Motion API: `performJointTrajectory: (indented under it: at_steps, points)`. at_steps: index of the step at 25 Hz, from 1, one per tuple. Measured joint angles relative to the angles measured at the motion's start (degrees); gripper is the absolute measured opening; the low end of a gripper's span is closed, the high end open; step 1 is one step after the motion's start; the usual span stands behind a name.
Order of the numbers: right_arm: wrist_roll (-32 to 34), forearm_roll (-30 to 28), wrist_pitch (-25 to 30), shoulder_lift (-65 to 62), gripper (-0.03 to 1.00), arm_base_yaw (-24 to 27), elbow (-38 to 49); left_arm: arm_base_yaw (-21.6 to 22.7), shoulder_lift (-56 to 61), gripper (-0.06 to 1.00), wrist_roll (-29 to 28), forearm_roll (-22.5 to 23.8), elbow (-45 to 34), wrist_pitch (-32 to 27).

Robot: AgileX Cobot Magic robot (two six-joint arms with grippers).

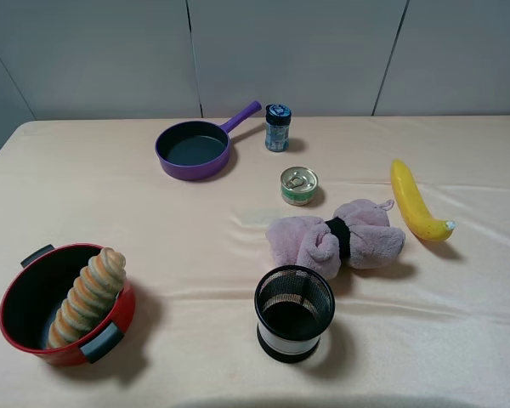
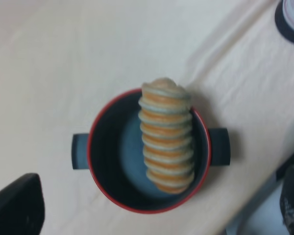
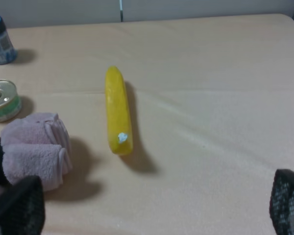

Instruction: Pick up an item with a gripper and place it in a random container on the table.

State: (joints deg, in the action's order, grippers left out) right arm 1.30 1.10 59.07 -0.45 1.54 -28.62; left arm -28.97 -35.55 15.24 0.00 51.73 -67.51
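Resting inside the red pot (image 1: 21,293) at the near left of the tabletop (image 1: 459,340), the bread roll (image 1: 88,296) appears placed; task seemingly complete. The left gripper is open, the right part open.

A tan-and-orange striped bread roll (image 1: 88,295) sits in a red pot (image 1: 21,327) with dark grey inside, near a purple pan (image 1: 194,150), yellow banana (image 1: 414,202), pink plush (image 1: 336,237) and beige tablecloth (image 1: 459,323).
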Motion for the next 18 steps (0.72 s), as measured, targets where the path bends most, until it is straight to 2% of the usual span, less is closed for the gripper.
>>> performJointTrajectory:
  at_steps: [7, 13, 18]
  points:
    - [0.00, 0.00, 0.00, 0.00, 0.69, 0.00, 0.00, 0.00, 10.62, 0.99, -0.28, 0.00, -0.26, 0.00]
    - [0.00, 0.00, 0.00, 0.00, 0.69, 0.00, 0.00, 0.11, 15.18, 0.99, -6.37, -1.00, -5.08, 0.00]
    - [0.00, 0.00, 0.00, 0.00, 0.69, 0.00, 0.00, 3.66, 17.56, 0.99, -7.74, -1.51, -10.46, 0.06]
